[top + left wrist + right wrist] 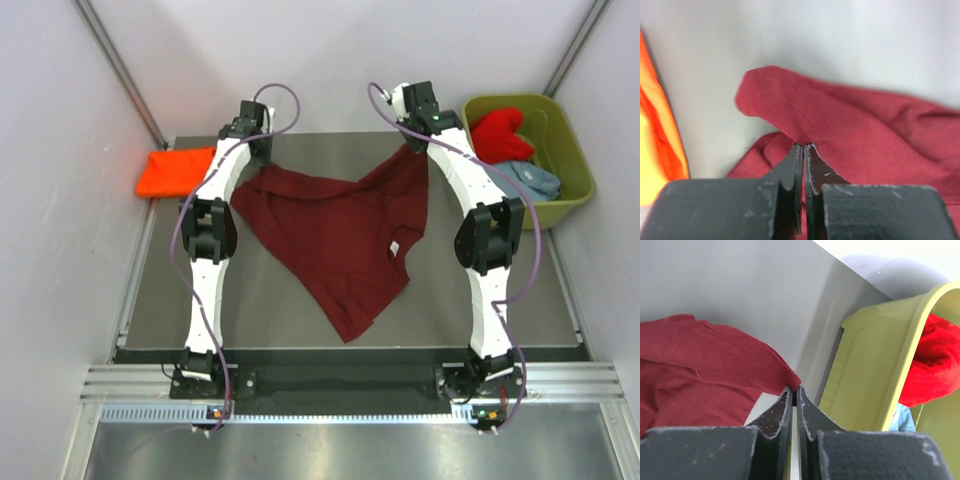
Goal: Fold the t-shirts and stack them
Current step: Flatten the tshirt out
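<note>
**Maroon t-shirt, held at two corners**

We are pinching the maroon t-shirt [340, 225] at both ends: left pincer [803, 146] clamped on cloth upper left, right pincer [793, 389] clamped upper right. The held edge is stretching across between them, and the body is trailing down-frame over the bench [260, 310].

No readable text or labels.

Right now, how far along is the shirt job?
Done: the orange shirt looks folded, at the far left. In hand: the maroon shirt, unfolded on the table, with the left gripper and right gripper each shut on a far corner of it. Left: fold the maroon, then the red shirt and grey-blue shirt, both in the tub; no stack yet.
</note>
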`<state>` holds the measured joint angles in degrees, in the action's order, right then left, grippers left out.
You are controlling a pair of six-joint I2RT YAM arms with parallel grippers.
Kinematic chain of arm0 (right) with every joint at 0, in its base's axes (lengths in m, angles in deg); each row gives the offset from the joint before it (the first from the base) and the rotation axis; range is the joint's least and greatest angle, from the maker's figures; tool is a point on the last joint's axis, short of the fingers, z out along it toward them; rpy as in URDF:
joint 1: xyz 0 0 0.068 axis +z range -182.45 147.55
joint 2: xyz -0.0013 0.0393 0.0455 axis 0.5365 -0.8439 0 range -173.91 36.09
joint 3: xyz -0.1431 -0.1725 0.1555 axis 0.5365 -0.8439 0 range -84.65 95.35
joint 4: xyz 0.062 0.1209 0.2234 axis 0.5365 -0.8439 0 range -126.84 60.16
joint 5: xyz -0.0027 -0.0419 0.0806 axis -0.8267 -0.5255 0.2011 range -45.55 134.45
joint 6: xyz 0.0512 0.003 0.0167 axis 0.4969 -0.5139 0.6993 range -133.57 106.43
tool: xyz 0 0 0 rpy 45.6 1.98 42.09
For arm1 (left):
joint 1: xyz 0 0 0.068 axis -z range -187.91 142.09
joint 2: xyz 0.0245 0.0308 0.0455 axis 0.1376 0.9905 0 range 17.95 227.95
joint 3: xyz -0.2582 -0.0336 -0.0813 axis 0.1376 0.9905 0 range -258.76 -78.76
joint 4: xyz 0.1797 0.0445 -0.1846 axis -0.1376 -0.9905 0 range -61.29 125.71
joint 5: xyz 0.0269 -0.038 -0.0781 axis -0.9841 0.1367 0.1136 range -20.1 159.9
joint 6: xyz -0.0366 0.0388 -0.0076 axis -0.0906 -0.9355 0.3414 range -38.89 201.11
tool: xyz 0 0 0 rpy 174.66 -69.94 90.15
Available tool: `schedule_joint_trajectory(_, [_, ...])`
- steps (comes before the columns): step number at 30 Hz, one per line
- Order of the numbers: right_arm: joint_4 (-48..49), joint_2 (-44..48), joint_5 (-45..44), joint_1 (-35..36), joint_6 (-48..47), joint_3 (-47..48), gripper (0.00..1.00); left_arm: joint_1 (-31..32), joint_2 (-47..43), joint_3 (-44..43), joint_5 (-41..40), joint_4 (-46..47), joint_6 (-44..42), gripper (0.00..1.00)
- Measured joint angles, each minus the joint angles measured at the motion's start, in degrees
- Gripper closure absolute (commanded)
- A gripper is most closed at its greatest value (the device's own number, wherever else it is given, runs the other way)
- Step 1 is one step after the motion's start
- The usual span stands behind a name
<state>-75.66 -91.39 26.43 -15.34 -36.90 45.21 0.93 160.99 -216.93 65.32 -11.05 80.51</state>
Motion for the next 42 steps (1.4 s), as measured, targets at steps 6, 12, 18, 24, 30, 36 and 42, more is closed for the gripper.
schedule_joint_trajectory(6, [0.02,-0.13,-0.26,0.24,-0.02,0.00,1.00,0.50,0.00,-4.24,1.99,4.63,0.07,1.00])
schedule_joint_trajectory(12, [0.04,-0.28,-0.72,0.74,-0.04,0.02,1.00,1.51,-0.13,-3.54,6.01,6.51,-0.81,1.00])
schedule_joint_trajectory(18, [0.33,-0.94,-1.01,1.29,-0.07,0.44,1.00,5.07,-4.15,8.48,6.16,15.85,-7.48,1.00])
schedule_joint_trajectory(24, [0.42,-1.31,-1.31,1.44,-0.11,0.44,1.00,12.09,-9.51,20.11,2.36,23.45,-17.77,1.00])
schedule_joint_trajectory(30, [0.42,-1.60,-1.40,1.49,-0.15,0.44,1.00,15.82,-10.82,21.18,6.14,21.99,-18.80,0.73])
schedule_joint_trajectory(36, [0.42,-1.64,-1.38,1.49,-0.15,0.46,1.00,14.21,-10.82,21.18,7.45,17.84,-15.89,0.25])
schedule_joint_trajectory(42, [0.42,-1.64,-1.36,1.49,-0.11,0.46,1.00,8.96,-10.75,18.73,6.75,15.43,-7.78,0.26])
